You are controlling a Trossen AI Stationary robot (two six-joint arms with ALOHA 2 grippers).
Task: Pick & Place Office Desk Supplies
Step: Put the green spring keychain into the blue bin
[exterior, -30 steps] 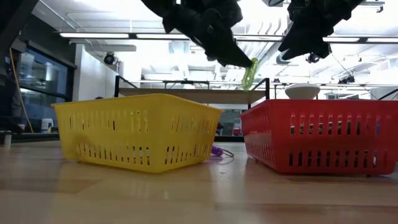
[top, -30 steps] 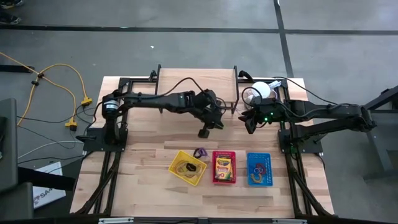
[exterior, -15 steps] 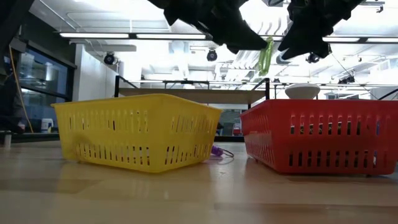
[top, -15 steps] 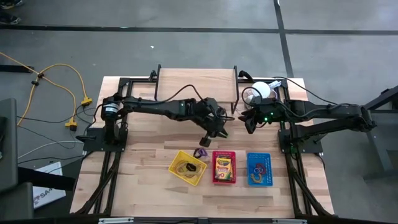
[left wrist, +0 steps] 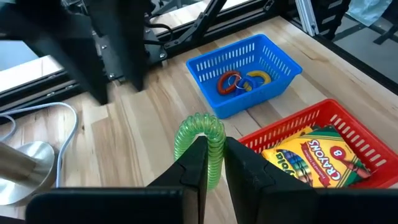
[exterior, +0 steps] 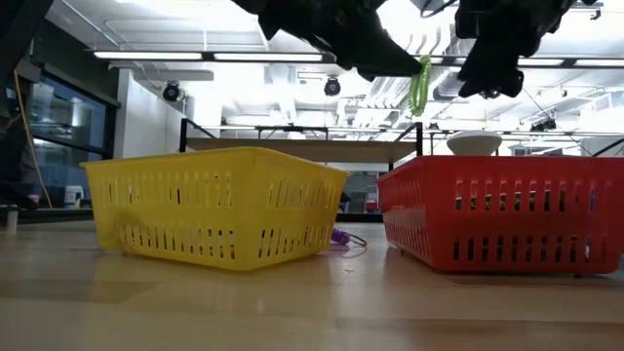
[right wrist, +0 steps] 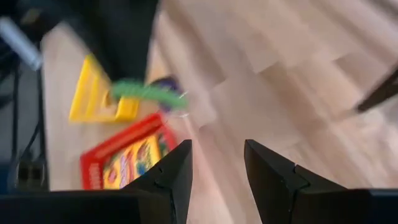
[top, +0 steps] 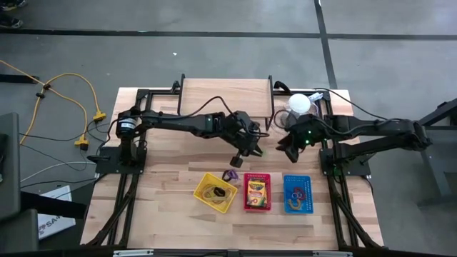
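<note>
A pale butcher-block wooden table (top: pixel 171 207) stands on a grey concrete floor, with a yellow cable trailing off to one side; at table height, ceiling strip lights and a glass-walled room show behind it. The left gripper (left wrist: pixel 213 163) hangs in the air over the middle of the table, its dark fingers pinched together on a green ridged coil of springy plastic (left wrist: pixel 200 134), which loops out beyond the fingertips. Below and just ahead of that gripper sits a red slotted plastic basket (left wrist: pixel 348 118) holding a yellow-and-green crayon box (left wrist: pixel 317 158); farther beyond it is a blue slotted plastic basket (left wrist: pixel 249 46) with red, yellow and blue rings inside. A yellow slotted plastic basket (top: pixel 214 192) with tan loops lies to the other side, and a small purple clip (top: pixel 230 174) rests on the wood between the yellow and red baskets. The right gripper (right wrist: pixel 217 165) hovers just beside the left one, fingers spread apart and empty, near a white dome on a metal base (top: pixel 299 104).
</note>
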